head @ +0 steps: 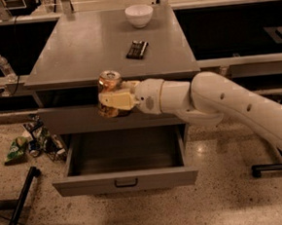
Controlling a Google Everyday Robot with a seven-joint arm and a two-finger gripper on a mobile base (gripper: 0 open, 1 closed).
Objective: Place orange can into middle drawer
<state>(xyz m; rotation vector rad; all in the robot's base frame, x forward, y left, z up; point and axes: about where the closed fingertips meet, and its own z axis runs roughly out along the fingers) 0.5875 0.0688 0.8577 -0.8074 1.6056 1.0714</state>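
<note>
The orange can is upright in my gripper, which is shut on its body. The can hangs in the air in front of the upper drawer front, off the counter's front edge. The middle drawer stands pulled open below, its shallow grey inside bare, its dark bar handle facing the camera. The can is above the drawer's back part, a little left of its middle. My white arm reaches in from the right.
On the grey counter stand a white bowl at the back and a flat dark bar in the middle. Snack bags and litter lie on the floor at left, with a dark pole; a water bottle stands on a ledge behind them.
</note>
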